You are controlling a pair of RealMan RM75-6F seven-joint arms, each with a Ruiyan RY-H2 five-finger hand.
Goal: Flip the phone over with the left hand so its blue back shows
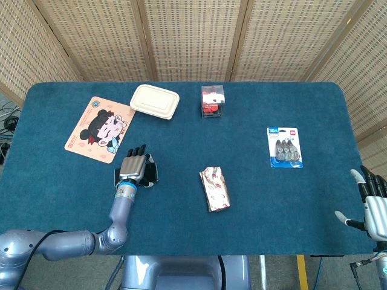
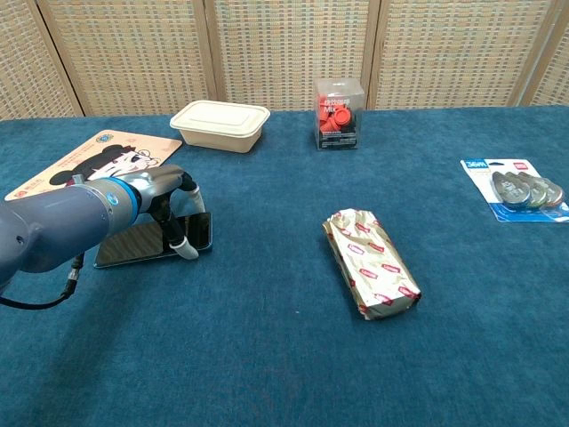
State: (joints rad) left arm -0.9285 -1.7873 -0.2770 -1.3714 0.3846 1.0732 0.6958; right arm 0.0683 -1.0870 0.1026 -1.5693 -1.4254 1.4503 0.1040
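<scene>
Currently the phone (image 2: 147, 237) lies flat on the blue table (image 1: 181, 217), dark screen side up, near the robot's left edge and just in front of the cartoon mouse pad (image 1: 100, 128). Left hand (image 1: 134, 167) sits over the phone's right half, palm down; in the chest view its fingers (image 2: 180, 247) arch downward with tips at the phone's right end, but whether they grip the edge or only touch it cannot be told. No part of the phone is seen lifted off the cloth. Right hand (image 1: 373, 205) shows only in the head view, at the table's near right corner, fingers spread and upright, holding nothing. Other items: cream lidded food box (image 2: 220, 125) at the back left, beside the mouse pad; clear box with red contents (image 2: 339, 114) at back centre; foil-wrapped packet with red labels (image 2: 372, 262) in the middle of the table, well apart from the phone; blister card of correction tapes (image 2: 516, 189) toward the right side. Woven screen panels (image 1: 193, 36) stand behind the table.
</scene>
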